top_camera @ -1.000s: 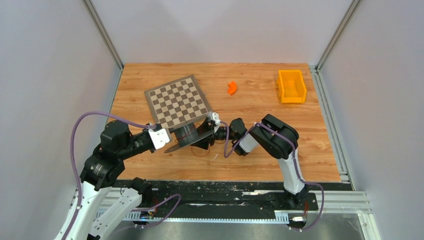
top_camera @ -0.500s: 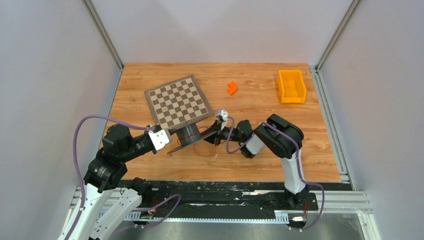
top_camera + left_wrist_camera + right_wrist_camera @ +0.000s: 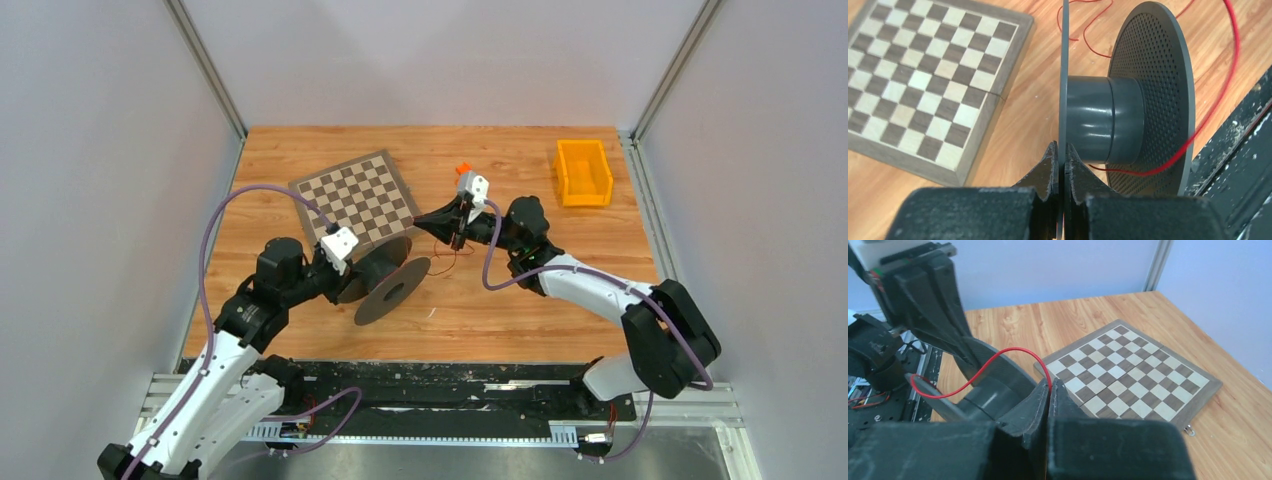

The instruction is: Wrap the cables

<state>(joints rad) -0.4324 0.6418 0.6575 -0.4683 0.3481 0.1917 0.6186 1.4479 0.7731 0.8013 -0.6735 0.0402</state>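
Note:
A dark grey spool [image 3: 388,277] stands on edge near the chessboard, its axis roughly level. My left gripper [image 3: 358,277] is shut on the spool's thin near flange [image 3: 1063,75], with the hub [image 3: 1098,125] and the perforated far flange [image 3: 1153,90] just beyond. The cable, a thin red wire [image 3: 1220,95], runs from the hub out past the far flange. My right gripper [image 3: 456,236] hangs right of the spool, shut on the red wire [image 3: 983,371], which arcs from its fingertips [image 3: 1050,385] toward the spool [image 3: 993,387]. Loose loops of the wire [image 3: 447,258] lie on the table below.
A wooden chessboard [image 3: 355,203] lies behind and left of the spool. An orange piece [image 3: 463,167] peeks out behind my right wrist. A yellow bin [image 3: 583,172] sits at the back right. Metal rails edge the table's front and right sides.
My right gripper closed on the wire and rose back and to the right, away from the spool. My left arm lowered the spool and turned it.

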